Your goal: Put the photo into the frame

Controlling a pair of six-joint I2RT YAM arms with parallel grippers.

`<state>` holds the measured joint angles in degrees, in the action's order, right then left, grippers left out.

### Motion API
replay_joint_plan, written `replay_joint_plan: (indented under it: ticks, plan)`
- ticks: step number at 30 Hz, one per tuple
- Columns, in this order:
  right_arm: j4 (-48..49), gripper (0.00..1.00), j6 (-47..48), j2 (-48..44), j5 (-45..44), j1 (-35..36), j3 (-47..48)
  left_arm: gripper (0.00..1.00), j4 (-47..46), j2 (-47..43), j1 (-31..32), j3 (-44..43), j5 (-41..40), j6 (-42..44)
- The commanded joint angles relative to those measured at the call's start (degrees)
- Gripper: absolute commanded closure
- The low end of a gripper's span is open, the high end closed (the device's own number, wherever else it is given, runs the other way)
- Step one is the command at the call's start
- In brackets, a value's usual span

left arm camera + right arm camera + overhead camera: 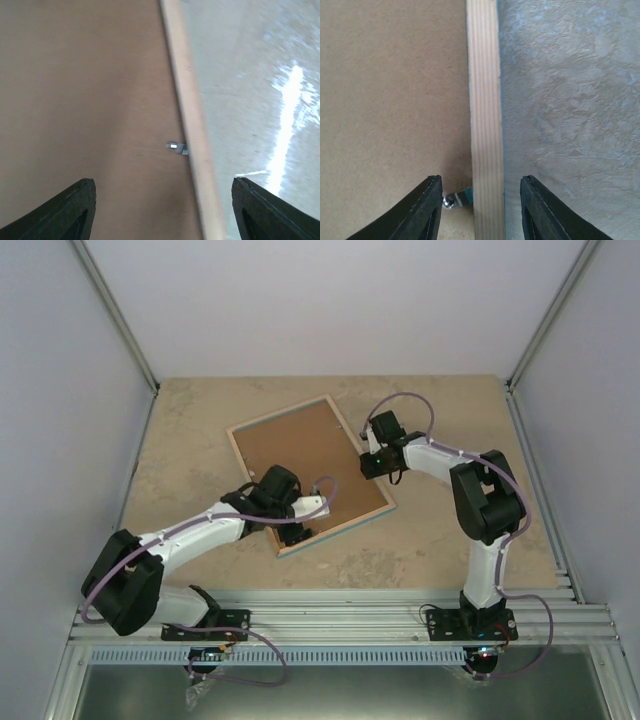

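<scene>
The frame [279, 413] lies flat near the middle of the pale stone-patterned worktop [180, 460]. Its bare wood face is up and it is turned askew to the worktop's edges. A brown backing board [300, 455] fills the frame, with the light wooden rim showing all round it.

In the overhead view the left pincer [293, 536] is at the frame's near edge, at about 6 o'clock from the frame's centre, close to the 7 o'clock corner. The right pincer [375, 462] is at the opposite side, at about 3 o'clock.

In the left wrist view the left pincer [161, 182] has its dark fingers spread wide and holds nothing. One finger is over the board and the other is over the bare worktop past the rim. A small metal tab [177, 147] juts from the rim onto the board at 12 o'clock from the gap.

In the right wrist view the right pincer [481, 177] is also parted, less widely. It straddles the rim, with a sliver of space showing on each side of the wood. A second metal tab [451, 201] sits just beside the left finger. A thin turquoise line runs along the rim's outer side where it meets the worktop.
</scene>
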<state>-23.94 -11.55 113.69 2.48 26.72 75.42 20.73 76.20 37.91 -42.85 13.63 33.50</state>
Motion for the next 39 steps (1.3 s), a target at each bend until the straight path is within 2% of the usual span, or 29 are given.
replay_joint_plan:
  ticks: [1,4,9,15,17,20,23,30,34,39]
  plan:
    - [-1.46,0.53,0.9,-3.01,5.01,-1.17,-0.45,0.24,-1.07,1.94,4.62,2.66,-2.02,0.82]
    - [-1.85,0.52,1.71,-3.61,7.84,-3.0,-0.03,0.25,-4.42,5.02,6.73,1.75,-3.7,-0.5]
    - [-1.95,0.46,4.05,-4.62,15.84,-7.82,0.13,0.27,-6.96,12.55,9.28,-4.48,-3.88,-0.92]
    - [-0.73,0.31,7.77,-6.02,27.25,-13.8,-1.49,0.33,-6.8,19.14,10.73,-9.31,-1.74,1.66]
    - [-0.86,0.29,8.83,-5.84,30.99,-15.59,-1.58,0.38,-5.96,21.14,10.86,-10.49,-1.62,2.01]
    - [-0.96,0.25,9.18,-5.59,35.36,-17.09,-1.97,0.51,-4.61,23.01,10.95,-11.63,-1.86,1.7]
    - [-0.36,0.22,8.78,-5.8,38.79,-17.23,-3.34,0.66,-3.22,22.18,10.91,-12.07,-0.88,1.35]
    - [0.44,0.17,5.6,-3.82,42.74,-17.4,-5.37,0.92,0.66,16.0,10.95,-12.66,1.59,-1.64]
    - [0.89,0.18,1.63,-0.8,45.48,-17.67,-5.33,0.99,0.66,11.71,10.96,-10.38,2.73,-1.41]
    - [2.88,0.2,-2.74,2.09,49.42,-17.89,-4.96,1.0,0.63,9.19,10.95,-8.9,2.85,0.53]
